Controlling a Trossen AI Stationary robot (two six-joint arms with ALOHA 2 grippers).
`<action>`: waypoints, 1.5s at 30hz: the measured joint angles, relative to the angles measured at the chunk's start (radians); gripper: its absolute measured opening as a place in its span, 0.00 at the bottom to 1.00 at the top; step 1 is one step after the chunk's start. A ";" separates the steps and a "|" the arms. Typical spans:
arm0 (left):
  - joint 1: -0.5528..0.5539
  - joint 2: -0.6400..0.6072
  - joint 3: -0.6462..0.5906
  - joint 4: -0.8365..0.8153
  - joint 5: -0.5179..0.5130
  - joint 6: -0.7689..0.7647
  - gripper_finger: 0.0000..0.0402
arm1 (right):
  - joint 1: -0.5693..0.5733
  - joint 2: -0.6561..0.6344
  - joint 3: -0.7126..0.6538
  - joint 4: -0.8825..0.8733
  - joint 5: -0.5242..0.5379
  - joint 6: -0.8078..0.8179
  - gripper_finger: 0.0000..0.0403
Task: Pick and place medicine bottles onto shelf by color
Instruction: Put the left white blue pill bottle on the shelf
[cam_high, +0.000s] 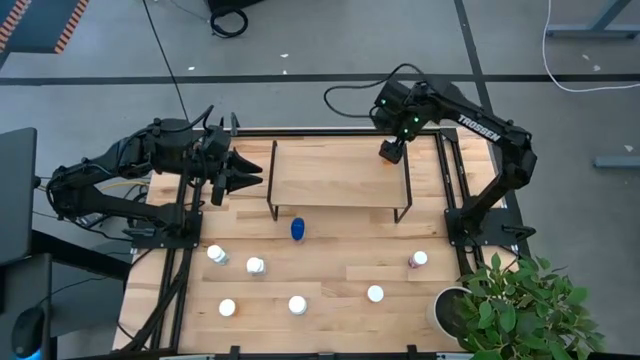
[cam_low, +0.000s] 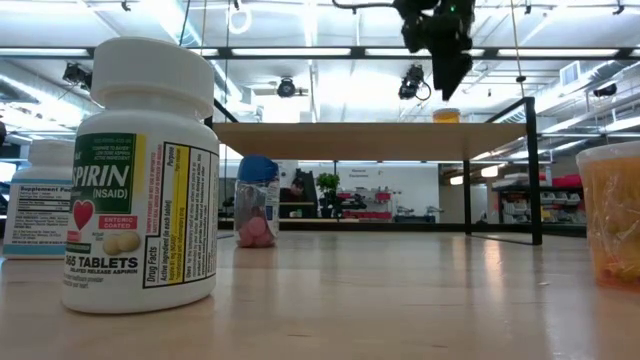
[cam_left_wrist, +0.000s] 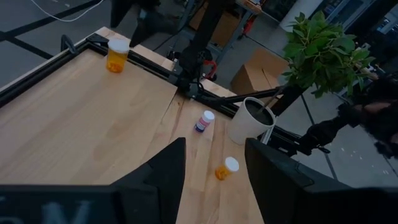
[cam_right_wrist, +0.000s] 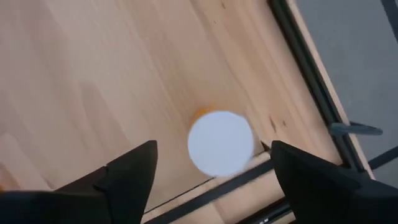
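An orange medicine bottle with a white cap (cam_right_wrist: 221, 142) stands upright on the shelf (cam_high: 330, 178), near its far right corner (cam_left_wrist: 117, 55). Straight above it hangs my right gripper (cam_right_wrist: 212, 149), open and pointing down, one finger on either side of the cap and clear of it (cam_low: 447, 70). Left of the shelf, my left gripper (cam_high: 243, 172) waits open above the table with nothing between its fingers (cam_left_wrist: 214, 146). Several more bottles stand on the table in front of the shelf: a blue one (cam_high: 297, 229), a purple one (cam_high: 417, 259) and white-capped ones (cam_high: 256, 265).
A potted plant (cam_high: 520, 305) in a white pot (cam_left_wrist: 249, 121) stands at the table's near right corner. Black frame rails (cam_high: 447, 170) run along the table's sides. An aspirin bottle (cam_low: 140, 175) stands close before the low camera.
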 joint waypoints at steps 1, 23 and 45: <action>0.000 0.000 0.000 0.000 0.000 0.000 0.43 | 0.000 0.000 0.020 -0.020 -0.002 0.012 0.80; -0.023 0.036 0.000 -0.524 -0.017 0.110 0.43 | 0.456 -0.011 0.135 0.218 0.116 0.576 0.80; -0.500 0.125 -0.354 -0.645 -0.026 0.335 0.47 | 0.794 0.016 0.135 0.309 0.353 0.752 0.80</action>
